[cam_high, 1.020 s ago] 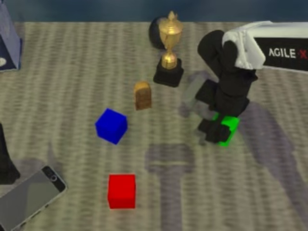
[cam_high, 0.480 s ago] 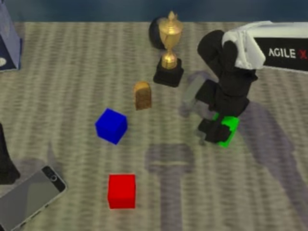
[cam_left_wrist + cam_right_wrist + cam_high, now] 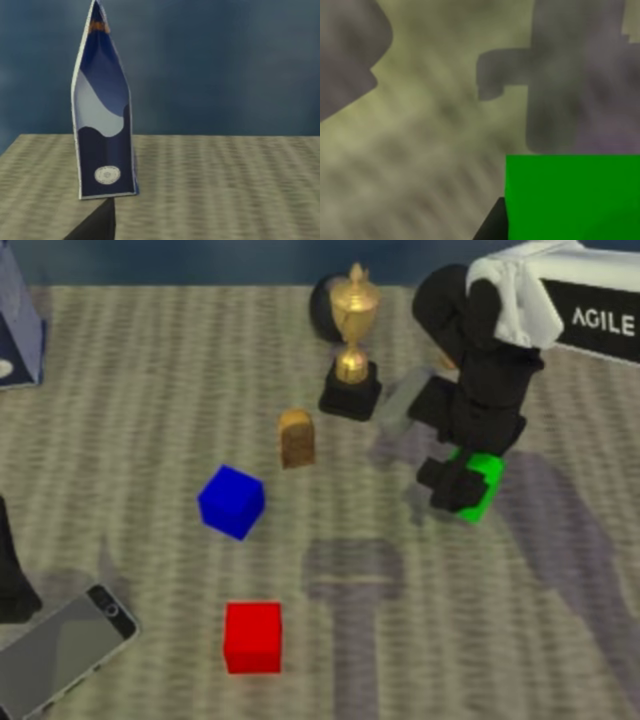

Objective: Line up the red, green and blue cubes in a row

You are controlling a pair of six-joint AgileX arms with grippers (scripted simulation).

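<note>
Gripping the green cube (image 3: 478, 484) between its fingers, right end effector (image 3: 462, 486) right of trophy (image 3: 352, 340)

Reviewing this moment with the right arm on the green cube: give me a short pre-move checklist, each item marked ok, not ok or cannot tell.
1. Right gripper shut on the green cube: ok, the right wrist view shows the cube against a finger.
2. Cube clear of the table: cannot tell.
3. Path toward the red cube and blue cube: ok, open table between.
4. Trophy beside the arm: ok, apart from it.
5. Tan block out of the row area: ok.
6. Left gripper: not in view; the left wrist view shows a carton.
</note>
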